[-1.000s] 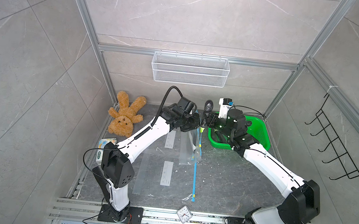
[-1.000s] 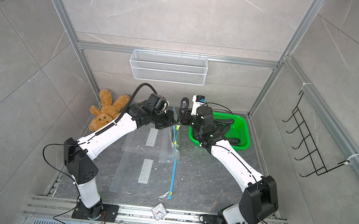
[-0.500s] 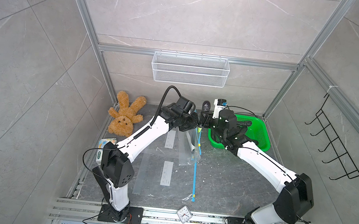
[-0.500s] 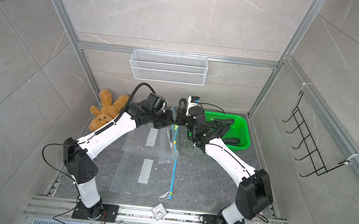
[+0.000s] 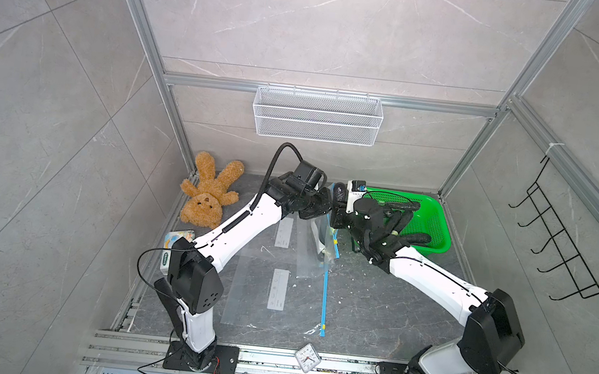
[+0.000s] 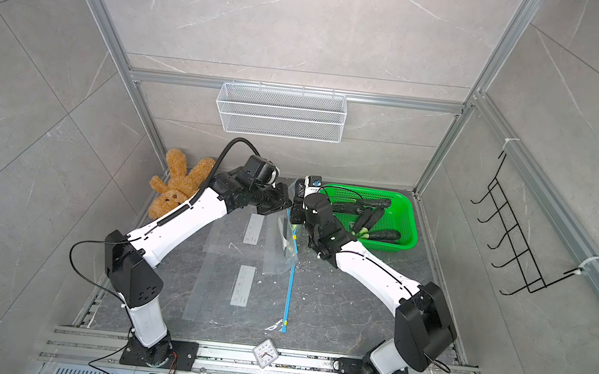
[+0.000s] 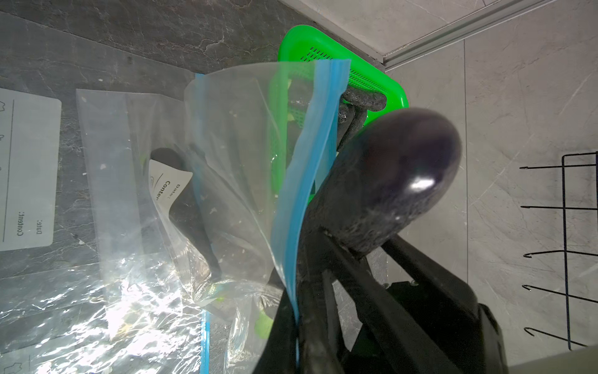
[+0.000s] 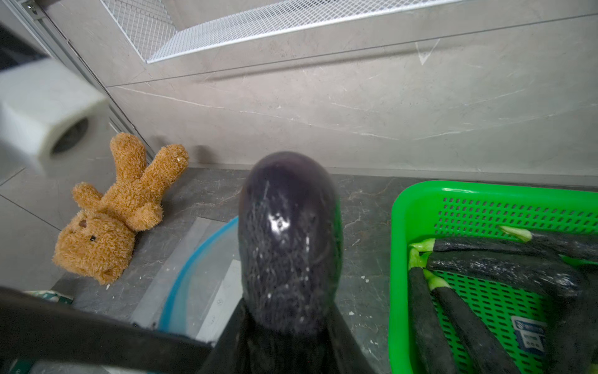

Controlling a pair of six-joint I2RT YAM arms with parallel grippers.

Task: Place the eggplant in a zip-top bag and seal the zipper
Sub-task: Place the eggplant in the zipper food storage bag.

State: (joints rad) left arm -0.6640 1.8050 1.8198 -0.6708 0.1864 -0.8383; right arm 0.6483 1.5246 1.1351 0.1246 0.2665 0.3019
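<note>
Bagging an eggplant, entry into the bag mouth, read left to right: a plush teddy bear [image 5: 210, 193] lies unused at the back of the worktop [image 5: 372, 309]; the left claw [image 5: 321, 207], pinched fully shut on the blue zipper rim of the zip-top bag [image 5: 312, 252], holds the mouth raised while the bag's body drapes down to the worktop; the eggplant [image 7: 388, 181] is clasped at its lower part by the right claw [image 8: 286, 323], jaws partly closed around it, and its rounded tip stands above the rim, its stem end already inside the bag. Over the last second the right arm has lowered the eggplant from beside the green basket [image 5: 442, 225], where further eggplants [image 6: 370, 218] remain, into the raised opening, while the left claw has kept its hold. The fetch therefore appears complete and insertion is the step in hand; the limp film could fold against the stem end, and the zipper is not yet sealed
</note>
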